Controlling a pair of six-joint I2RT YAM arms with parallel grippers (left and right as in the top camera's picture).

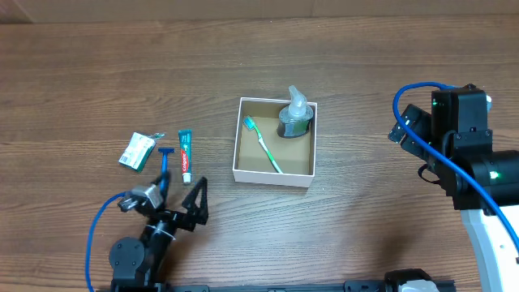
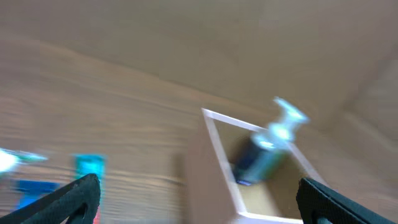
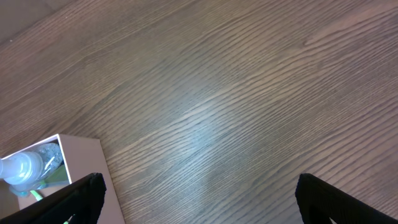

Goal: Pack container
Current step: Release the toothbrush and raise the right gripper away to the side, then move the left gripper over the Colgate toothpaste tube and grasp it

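- Cardboard box point(image 1: 272, 176), white outside and brown inside, sits just right of centre in the overhead frame, flat on the wooden table point(image 1: 365, 65).
- Inside it, a clear pump bottle point(image 1: 295, 118) stands in the upper right corner, with its nozzle over the far wall.
- A green toothbrush point(image 1: 263, 144) lies slantwise on the box floor, bristles toward the upper left and handle toward the lower middle. It is near the bottle, but whether they touch I cannot tell.
- Left of the box, apart from it, three things lie in a row on the table: a toothpaste point(image 1: 186, 155) nearest the box, a blue razor point(image 1: 165, 158) just beside it, and a green and white packet point(image 1: 138, 151) furthest left.
- The left gripper point(image 2: 198, 190) is at the lower left of the overhead frame, below the toothpaste and razor. Its jaws are spread wide and hold nothing.
- Its wrist view is blurred: box and bottle show right of centre, with teal and blue smears at the lower left.
- The right gripper point(image 3: 199, 183) is over bare table, well to the right of the box. Its jaws are also spread wide and hold nothing.
- In its wrist view one corner of the box, with the bottle inside, shows at the lower left.
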